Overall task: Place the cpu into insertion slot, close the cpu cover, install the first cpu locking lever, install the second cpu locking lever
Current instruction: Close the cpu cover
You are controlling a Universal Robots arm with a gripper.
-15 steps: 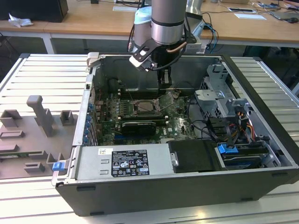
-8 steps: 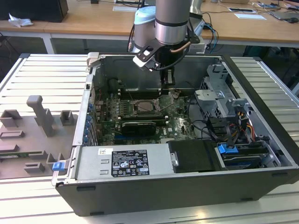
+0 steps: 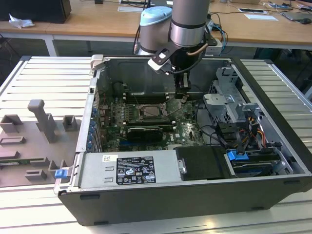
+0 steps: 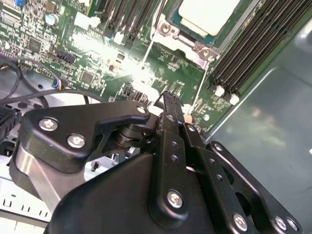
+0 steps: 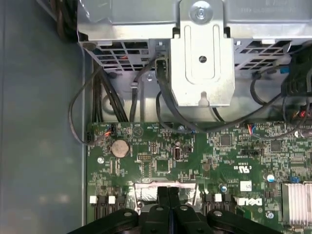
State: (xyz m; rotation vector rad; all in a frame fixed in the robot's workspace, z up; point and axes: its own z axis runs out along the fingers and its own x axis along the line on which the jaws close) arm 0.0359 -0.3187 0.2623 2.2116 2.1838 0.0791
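Cpu (image 4: 209,12) sits in the insertion slot (image 3: 151,111), mid-board inside the open computer case (image 3: 146,207) on the slatted worktop (image 3: 44,73). The cpu cover (image 4: 183,42) looks to be lying flat round the chip. Two thin lever wires (image 4: 148,51) run off the socket corners, apparently not latched. The end effector (image 4: 168,97) is low over the motherboard (image 5: 195,156), just beside the slot on the exterior view's right. Its fingers are pressed together with nothing visible between them; can't tell if a wire is pinched.

Step in hand, my guess: first locking lever. To do it well:
- keep the tips on the wire only
- follow its swing arc
- press down and sideways under the catch
- stay off the memory slots (image 4: 253,44) and the small board parts
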